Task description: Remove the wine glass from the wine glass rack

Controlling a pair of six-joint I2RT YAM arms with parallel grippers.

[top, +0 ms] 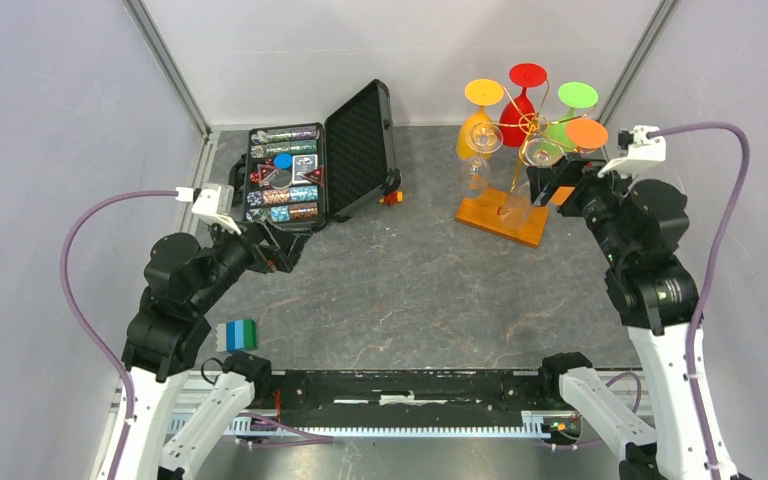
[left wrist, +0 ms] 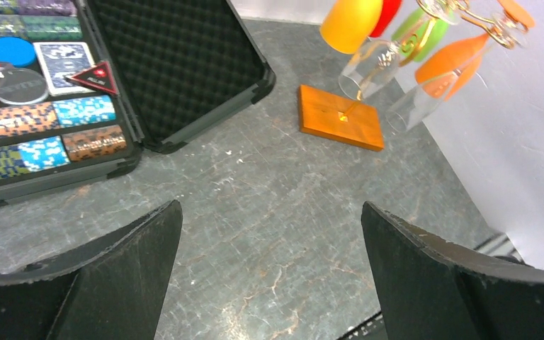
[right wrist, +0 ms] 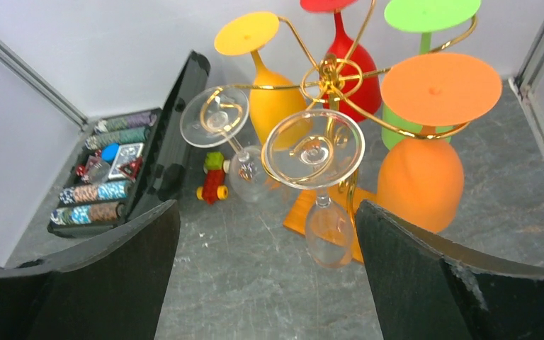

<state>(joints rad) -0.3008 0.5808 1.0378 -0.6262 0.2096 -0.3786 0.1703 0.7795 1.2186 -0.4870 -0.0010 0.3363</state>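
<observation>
At the lower left of the top view, a small white, blue and green block (top: 239,334) is seen on the grey stone-patterned table (top: 410,290), beside the left arm's base. The left gripper (top: 285,250) is held at centre left, its black fingers spread wide apart with nothing between them. Just beyond it, at the upper left, an open black foam-lined case (top: 360,150) filled with patterned chips is laid. A small red, green and yellow toy (right wrist: 214,180) is seen by the case's right end.

The right gripper (right wrist: 265,209) is likewise spread wide and empty, raised close before the wine glass rack (top: 480,215), a thin gold wire stand on an orange-brown wooden base at the upper right, without touching it. Six glasses are hung upside down from its curled arms: a clear wine glass (right wrist: 313,149) nearest the gripper, a second clear wine glass (right wrist: 216,117) to its left, an orange wine glass (right wrist: 419,180) to its right, and behind them a yellow wine glass (right wrist: 273,106), a red wine glass (right wrist: 368,85) and a green wine glass (right wrist: 431,13).
</observation>
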